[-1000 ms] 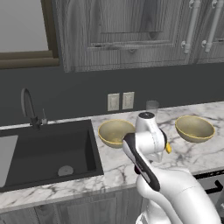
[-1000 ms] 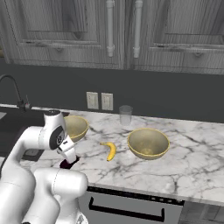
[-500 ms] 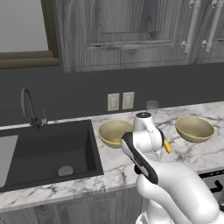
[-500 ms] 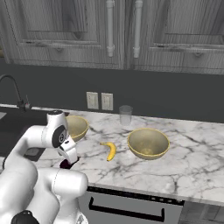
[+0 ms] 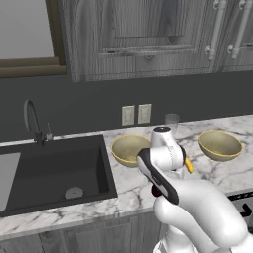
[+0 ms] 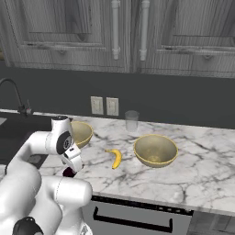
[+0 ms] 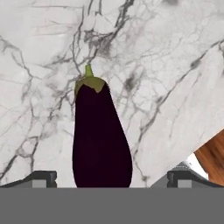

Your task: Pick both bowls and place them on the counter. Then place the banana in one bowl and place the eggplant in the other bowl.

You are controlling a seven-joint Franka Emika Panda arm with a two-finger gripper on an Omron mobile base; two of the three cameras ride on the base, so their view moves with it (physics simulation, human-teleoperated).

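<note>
The pincer [image 7: 109, 177] hangs released, tips wide either side of the eggplant [image 7: 100, 135], which lies on the desk [image 7: 43, 57] untouched. Beyond, the banana [image 6: 116, 158] lies between two bowls [image 6: 155, 150] [image 6: 81, 132] on the desk, a glass [image 6: 131, 121] behind

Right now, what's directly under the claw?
The eggplant lies on the marble counter beneath the open claw, stem end pointing away, not yet gripped. Its near end is cut off at the bottom of the hand view, so any contact there can't be seen.
</note>
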